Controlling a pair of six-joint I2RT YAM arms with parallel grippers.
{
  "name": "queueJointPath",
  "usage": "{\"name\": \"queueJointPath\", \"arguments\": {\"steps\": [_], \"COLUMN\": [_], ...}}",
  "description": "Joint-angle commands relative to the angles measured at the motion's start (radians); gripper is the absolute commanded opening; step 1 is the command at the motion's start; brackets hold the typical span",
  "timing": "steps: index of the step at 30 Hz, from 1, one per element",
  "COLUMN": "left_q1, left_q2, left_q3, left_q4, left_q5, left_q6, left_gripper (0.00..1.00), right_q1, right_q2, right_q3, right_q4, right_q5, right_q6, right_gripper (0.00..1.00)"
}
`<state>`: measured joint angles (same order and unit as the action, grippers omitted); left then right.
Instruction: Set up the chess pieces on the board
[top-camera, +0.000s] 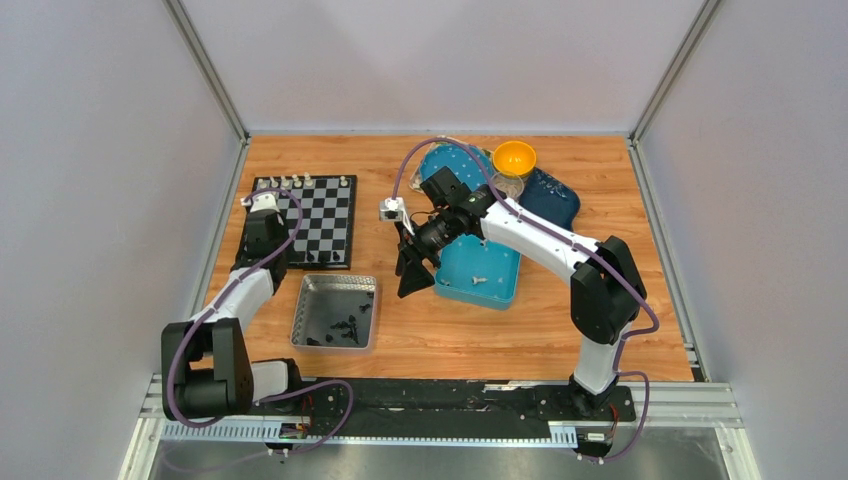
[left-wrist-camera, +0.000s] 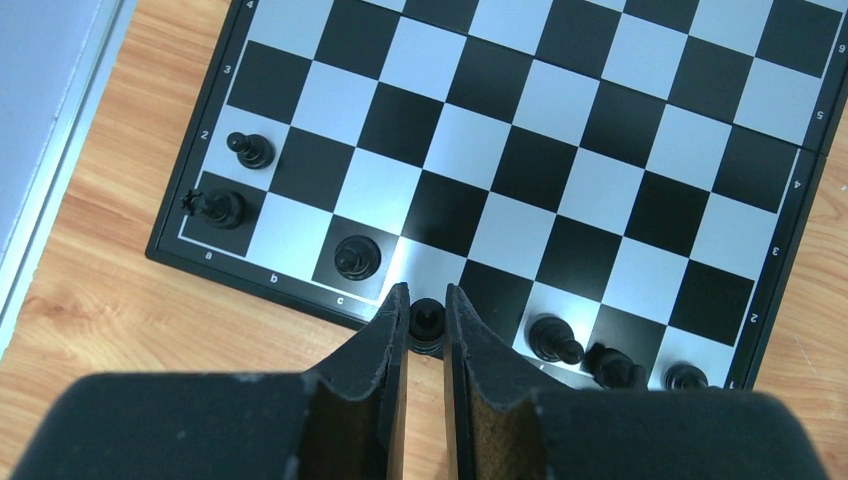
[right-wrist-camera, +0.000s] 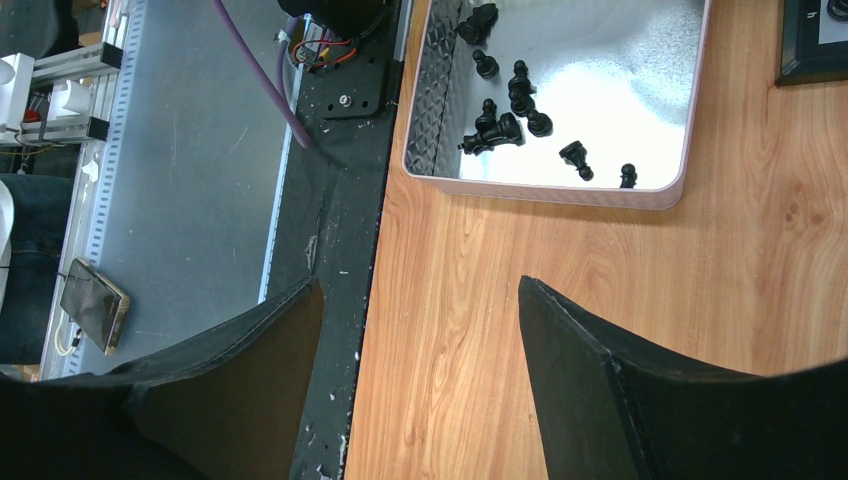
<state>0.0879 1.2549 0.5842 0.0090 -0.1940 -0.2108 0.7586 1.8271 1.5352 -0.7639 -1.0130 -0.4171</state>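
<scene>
**Left gripper**, closest to the lens in the left wrist view: fingers clamped on one small black chessman at the near edge of the board. It appears to sit over the line between the dark border and the back-row squares. Whether its base touches the board cannot be told.

The board lies at the far left of the counter. Standing black pieces occupy its near rows, with one just beside the held man on each side. Cream-white pieces line its far edge.

**Right gripper**: fingers wide apart and empty above bare counter, between the silver tray and the blue tray. More black chessmen lie clustered in the silver tray.

**Hazards, as judged:**
- (a) A release this close to the border may leave the man off its square or tipped over the edge.
- (b) The spreading fingers may knock over a neighbouring piece, since the gaps are narrow.
- (c) A man dropped from any height would likely topple, being so light.
- (d) A later pick from the cluster may catch two men at once.
</scene>
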Motion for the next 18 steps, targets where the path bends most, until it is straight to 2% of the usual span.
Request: {"name": "queueJointPath", "arguments": {"steps": [1,18], "left_q1": [0.015,0.035], "left_q2": [0.02,0.083], "left_q3": [0.019,0.019], "left_q4": [0.066,0.109], "left_q5": [0.03,0.061], "left_q6": [0.013,0.019], "left_gripper": [0.07,0.09], "right_q1": [-0.002,-0.01], "right_q2": [-0.034,-0.019], "right_q3": [0.013,0.023], "right_q4": [0.012,0.006], "right_q5": [-0.015,-0.022], "right_q6": [-0.014,-0.012], "right_gripper": [0.75,0.75]}}
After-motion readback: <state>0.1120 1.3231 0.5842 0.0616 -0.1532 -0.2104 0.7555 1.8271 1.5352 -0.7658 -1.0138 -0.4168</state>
